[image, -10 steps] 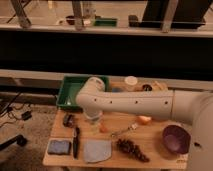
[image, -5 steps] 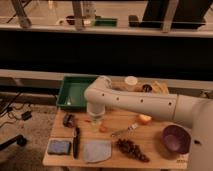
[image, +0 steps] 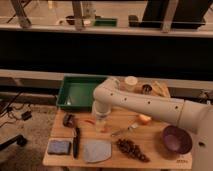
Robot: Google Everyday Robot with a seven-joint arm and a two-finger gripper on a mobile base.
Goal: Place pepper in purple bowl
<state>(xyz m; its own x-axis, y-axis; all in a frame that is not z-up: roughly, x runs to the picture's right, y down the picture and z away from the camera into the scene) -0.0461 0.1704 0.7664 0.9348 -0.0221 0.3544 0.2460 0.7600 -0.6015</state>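
Observation:
The pepper (image: 103,129), slim and orange-red, lies on the wooden table (image: 150,152) left of centre. My gripper (image: 101,123) hangs straight down over it from the white arm that reaches in from the right. Its fingers look open with nothing held, their tips well above the pepper, and they partly cover it. The purple bowl (image: 176,140) stands empty at the table's right front, well away from the gripper.
A green tray (image: 79,92) sits behind the gripper. A round orange fruit (image: 144,119), a spoon (image: 125,131) and a dark bunch of grapes (image: 131,148) lie between gripper and bowl. A grey cloth (image: 97,151), blue sponge (image: 59,147) and black tools (image: 76,140) occupy the front left.
The arm's elbow and the gripper have shifted a little to the right, over the pepper. The objects on the table have not moved.

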